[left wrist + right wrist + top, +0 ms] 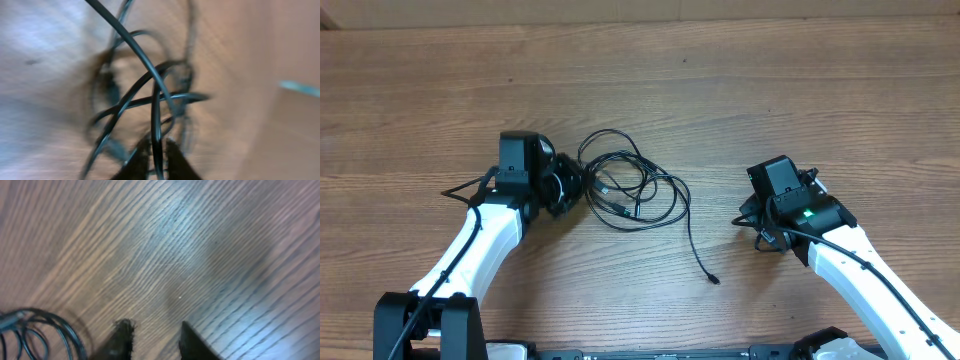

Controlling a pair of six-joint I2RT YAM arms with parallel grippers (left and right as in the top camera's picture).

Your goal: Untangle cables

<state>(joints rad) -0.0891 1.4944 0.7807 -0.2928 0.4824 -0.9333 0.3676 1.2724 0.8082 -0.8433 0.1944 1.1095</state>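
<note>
Item: cables point(620, 195), one tangle on the counter point(740, 90); loose tail point(694, 245) trails from the tangle's near-right side.
Left end effector point(572, 190): at the tangle's left edge, my fingers point(140, 161) opening, still narrow, around no strand.
Right end effector point(758, 228): well right of the tangle, spread, empty.
Judgement: my left is nearer; the tail runs toward my right.

A brown wood-grain desk point(720, 60) fills the overhead view, its grain running sideways, with soft light gleaming off it.
</note>
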